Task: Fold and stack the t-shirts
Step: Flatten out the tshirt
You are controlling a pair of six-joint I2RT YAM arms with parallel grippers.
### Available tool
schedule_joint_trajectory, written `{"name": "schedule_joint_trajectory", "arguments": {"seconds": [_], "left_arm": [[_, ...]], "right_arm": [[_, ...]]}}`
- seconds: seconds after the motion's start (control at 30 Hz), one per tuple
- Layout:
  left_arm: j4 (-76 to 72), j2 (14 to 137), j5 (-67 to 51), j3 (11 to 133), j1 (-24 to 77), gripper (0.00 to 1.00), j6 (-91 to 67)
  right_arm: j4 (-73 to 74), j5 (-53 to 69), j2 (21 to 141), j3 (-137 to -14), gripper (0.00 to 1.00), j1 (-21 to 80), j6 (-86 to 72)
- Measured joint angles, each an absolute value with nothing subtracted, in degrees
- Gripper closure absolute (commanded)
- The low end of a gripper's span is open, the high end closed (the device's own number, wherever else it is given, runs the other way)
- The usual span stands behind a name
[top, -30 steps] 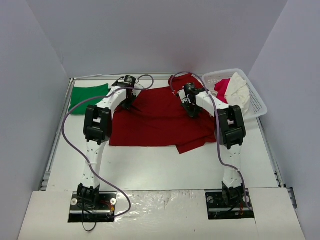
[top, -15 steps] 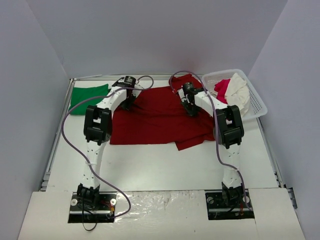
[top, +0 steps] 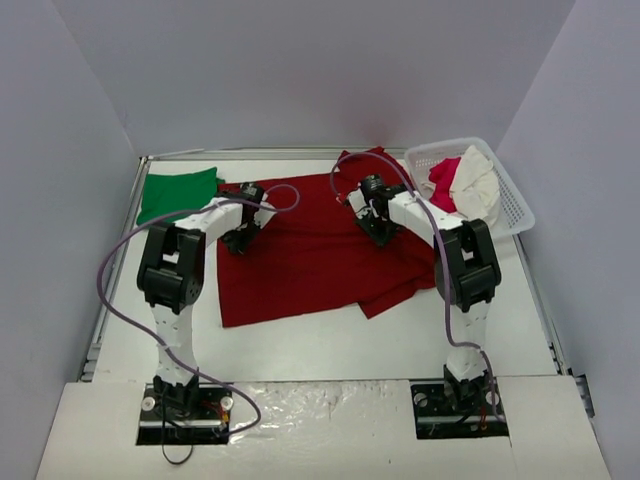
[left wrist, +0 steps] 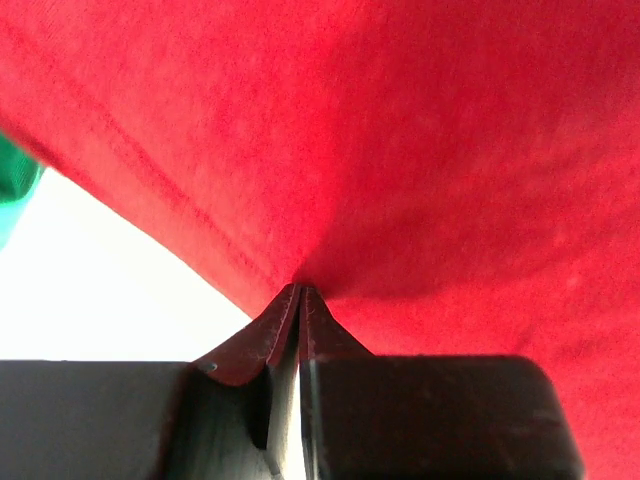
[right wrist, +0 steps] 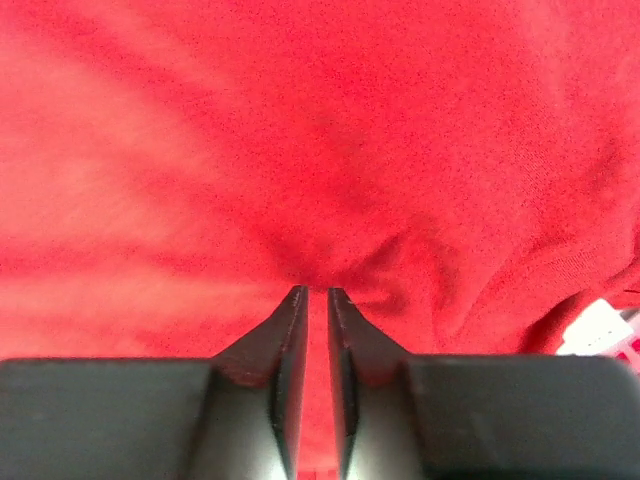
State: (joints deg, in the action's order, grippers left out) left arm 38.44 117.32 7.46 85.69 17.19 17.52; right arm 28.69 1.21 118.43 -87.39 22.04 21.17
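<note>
The dark red t-shirt (top: 310, 260) lies spread and creased across the middle of the table. My left gripper (top: 238, 238) is shut on its far left edge; in the left wrist view the jaws (left wrist: 298, 292) pinch a hem of red cloth (left wrist: 400, 150). My right gripper (top: 378, 228) is on the shirt's far right part; in the right wrist view its jaws (right wrist: 318, 292) are closed to a narrow slit with red cloth (right wrist: 300, 120) between them. The green t-shirt (top: 178, 190) lies folded at the far left corner, and its edge shows in the left wrist view (left wrist: 15, 195).
A white plastic basket (top: 512, 205) holding white and pink cloth stands at the far right, close to the right arm. Grey walls enclose the table on three sides. Purple cables loop from both arms over the shirt.
Both grippers have drawn toward the near side with the red shirt. Its near edge has slid closer to the bases, and the left arm's elbow has swung left.
</note>
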Motion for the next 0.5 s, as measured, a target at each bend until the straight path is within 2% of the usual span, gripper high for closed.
{"name": "schedule_joint_trajectory", "arguments": {"seconds": [0.07, 0.13, 0.23, 0.37, 0.5], "left_arm": [[38.39, 115.85, 7.86, 84.51, 17.17, 0.96, 17.58], [38.44, 113.27, 7.73, 83.64, 17.19, 0.92, 17.87], [38.24, 105.56, 6.31, 81.6, 17.34, 0.88, 19.51], [37.47, 91.35, 3.66, 76.62, 18.72, 0.8, 23.97], [38.83, 78.5, -0.34, 66.35, 21.69, 0.77, 29.5]], "right_arm": [[29.21, 1.85, 116.53, -87.37, 0.82, 22.61, 22.13], [29.58, 2.0, 114.26, -87.37, 0.7, 23.03, 22.85], [30.26, 1.91, 109.73, -87.24, 0.6, 22.96, 23.81], [30.02, 1.69, 101.86, -84.2, 0.56, 22.2, 24.1], [30.33, 2.2, 95.53, -77.87, 0.54, 20.4, 24.03]]}}
